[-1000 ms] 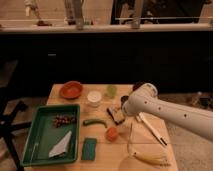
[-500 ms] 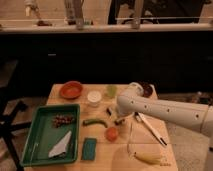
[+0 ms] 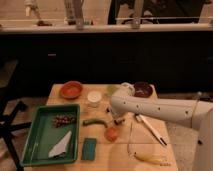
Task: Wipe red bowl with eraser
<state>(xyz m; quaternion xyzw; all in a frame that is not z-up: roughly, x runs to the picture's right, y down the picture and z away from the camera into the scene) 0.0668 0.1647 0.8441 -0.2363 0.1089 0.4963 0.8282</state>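
Well back on the left of the pale wooden table (image 3: 120, 160), the shallow, wide orange-red bowl (image 3: 71, 90) sits upright, with nothing touching it. Just to its right stands a small white cup (image 3: 93, 97). In front of the bowl lies a green plastic tray (image 3: 35, 127). It holds a bunch of dark red grapes and a folded white paper (image 3: 61, 146).

The white robot arm (image 3: 160, 107) reaches in from the right. Its gripper (image 3: 116, 118) hangs low over the middle of the table, well apart from the bowl and tray, spread wide with nothing seen in it. A green cucumber-like vegetable (image 3: 95, 121) lies just to its left and an orange-red round fruit (image 3: 111, 133) in front. A teal-green square sponge (image 3: 89, 148) rests beside the tray. A deep dark maroon bowl (image 3: 143, 90) sits at the back right, and a yellow banana (image 3: 150, 158) at the front right.
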